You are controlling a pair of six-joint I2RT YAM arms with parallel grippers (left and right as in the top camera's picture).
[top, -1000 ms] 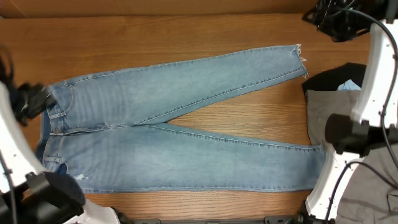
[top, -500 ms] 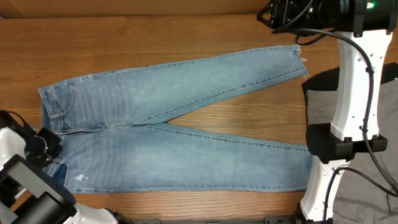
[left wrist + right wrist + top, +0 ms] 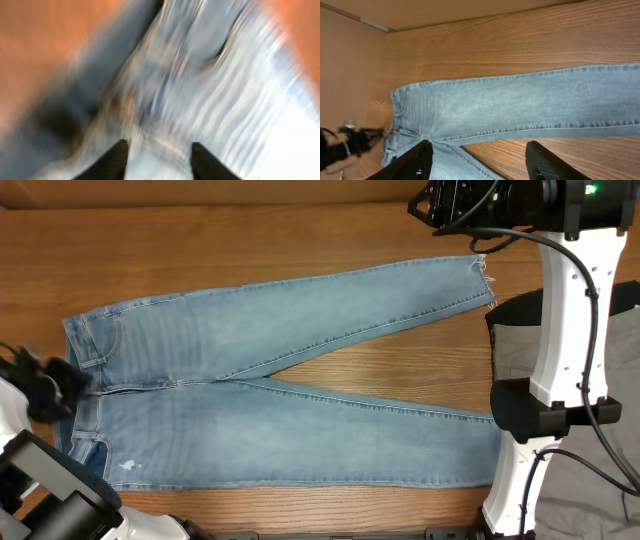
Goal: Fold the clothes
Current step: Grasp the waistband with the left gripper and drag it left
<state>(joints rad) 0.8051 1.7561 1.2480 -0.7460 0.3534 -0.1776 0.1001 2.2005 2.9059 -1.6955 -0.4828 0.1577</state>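
Light-blue denim jeans [image 3: 300,380] lie flat on the wooden table [image 3: 250,240], waistband to the left, the two legs spreading in a V to the right. The upper leg ends in a frayed hem [image 3: 485,277]. My left gripper [image 3: 45,385] is at the left edge of the waistband. In the blurred left wrist view its fingers stand apart over denim [image 3: 200,75], left gripper [image 3: 159,157]. My right gripper [image 3: 445,205] hangs high over the table's far right, near the upper hem. It is open and empty [image 3: 479,162], looking down on the jeans [image 3: 520,105].
Grey trousers [image 3: 515,350] and a black top [image 3: 540,300] lie heaped at the right, beside the leg ends and partly behind the right arm's white column [image 3: 565,330]. A cardboard wall [image 3: 200,192] borders the table's far edge.
My left gripper has slid along the waistband edge, first toward the near side, now back toward the middle. My right arm swung left over the far edge, then held still.
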